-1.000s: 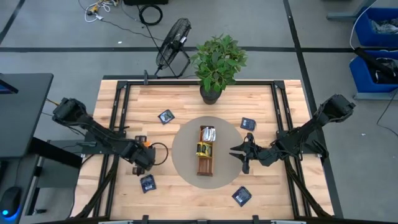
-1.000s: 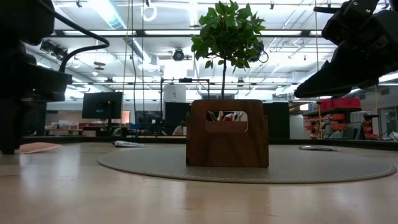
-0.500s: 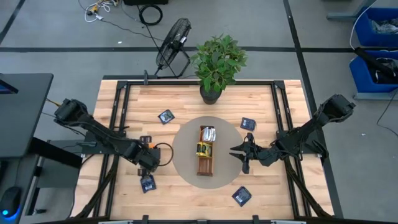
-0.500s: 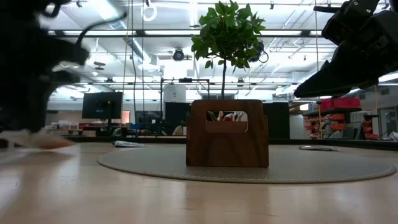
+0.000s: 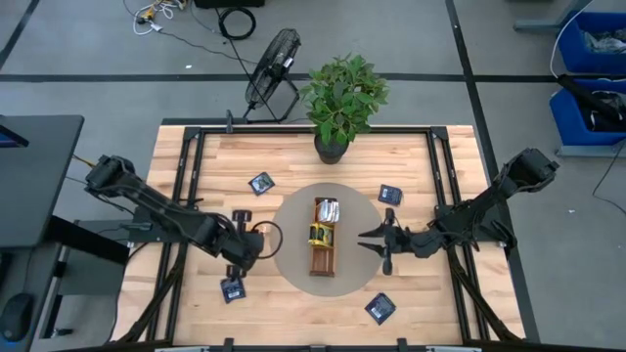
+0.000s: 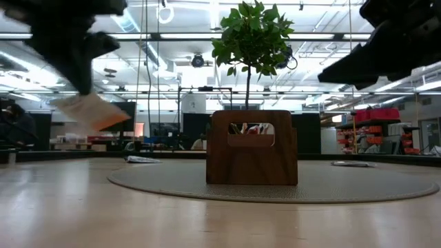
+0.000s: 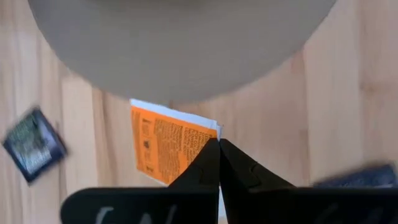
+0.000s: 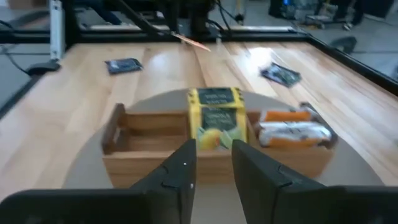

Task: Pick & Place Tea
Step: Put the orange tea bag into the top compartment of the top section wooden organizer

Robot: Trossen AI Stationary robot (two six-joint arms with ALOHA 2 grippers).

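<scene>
Orange sachet (image 7: pixel 163 145) (flat, printed) pinched in left gripper (image 7: pixel 219 163) jaws; right gripper (image 8: pixel 208 163) jaws parted.

In the high view a wooden tray (image 5: pixel 325 238) sits on a round mat (image 5: pixel 293 256) at the frame's centre, a potted plant (image 5: pixel 341 101) above it, a fan (image 5: pixel 273 61) at upper left of the plant, and tea sachets (image 5: pixel 261 183) scattered around the mat's edges.

Orange tea sachet (image 7: pixel 163 148) lifted, navy sachets (image 5: pixel 380 308) scattered
</scene>
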